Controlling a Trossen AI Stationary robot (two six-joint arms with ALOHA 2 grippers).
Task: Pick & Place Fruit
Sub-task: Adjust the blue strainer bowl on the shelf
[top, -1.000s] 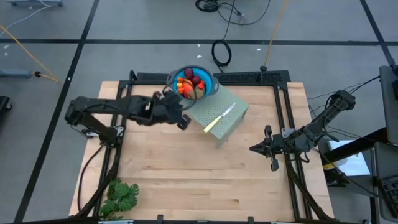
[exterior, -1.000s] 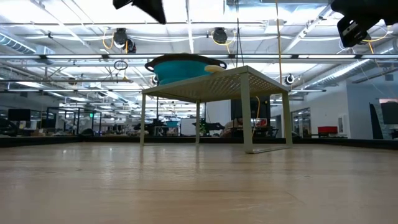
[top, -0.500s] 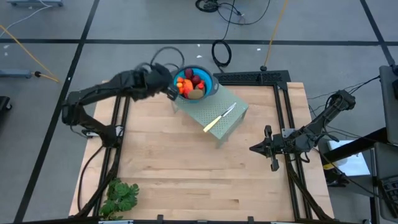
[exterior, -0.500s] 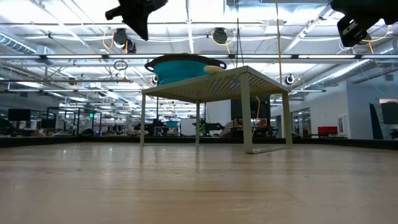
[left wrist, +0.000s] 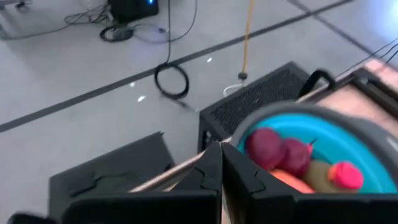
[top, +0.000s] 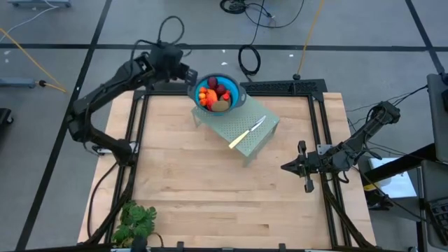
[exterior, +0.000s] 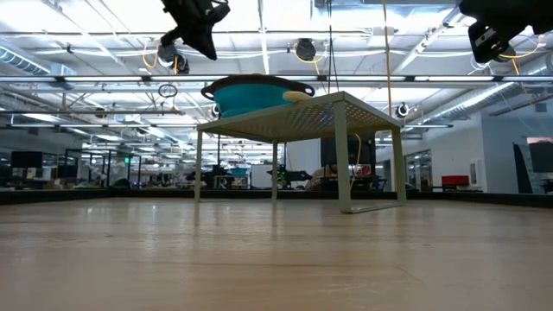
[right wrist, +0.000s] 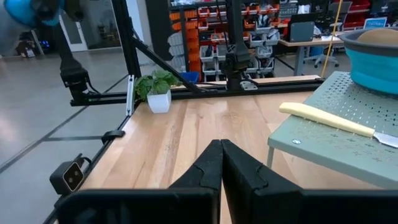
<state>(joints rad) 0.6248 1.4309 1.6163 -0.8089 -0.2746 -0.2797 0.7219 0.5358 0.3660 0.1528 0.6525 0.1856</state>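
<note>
Fruit [top: 215, 95]: sitting piled in the blue bowl [top: 232, 88] on the small green stand [top: 252, 136], just ahead of the fingers.
Left gripper [top: 187, 74]: hovering beside the bowl rim — fingers pressed together, holding nothing.
Advice: opening first, then descending squarely over one red ball [left wrist: 266, 147].
Right gripper [top: 285, 167]: waiting farther off, closed and empty.

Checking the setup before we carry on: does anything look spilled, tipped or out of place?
Nothing stands out. The fruit sits heaped inside the blue bowl, upright on the small green stand, with the knife lying flat beside it. The leafy bunch lies alone at the table's near left corner.
</note>
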